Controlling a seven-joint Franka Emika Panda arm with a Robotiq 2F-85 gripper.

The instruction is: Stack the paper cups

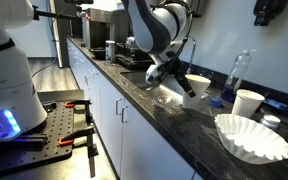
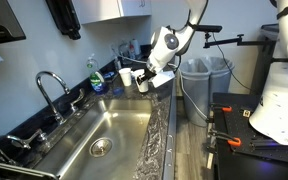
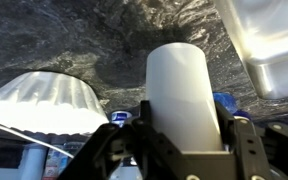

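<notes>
Pincer (image 3: 184, 118) was clamped on one paper cup (image 3: 184, 85), filling the wrist view. Dark marbled bench (image 1: 174, 118) ran along the pale wall (image 2: 44, 50), with the steel sink (image 2: 104, 125) sunk in it beside the held cup. Ruffled coffee filters (image 1: 252, 138) sat near the front edge; the other paper cup (image 1: 248, 102) stood upright just behind them, near a clear bottle (image 1: 236, 70).

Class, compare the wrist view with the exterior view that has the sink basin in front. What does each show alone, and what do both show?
Only the wrist view: the ruffles of the coffee filters. Only that exterior view: the faucet, the soap bottle and the bin. Both: the coffee filters, the paper cup between the fingers of the tool, and the sink.
</notes>
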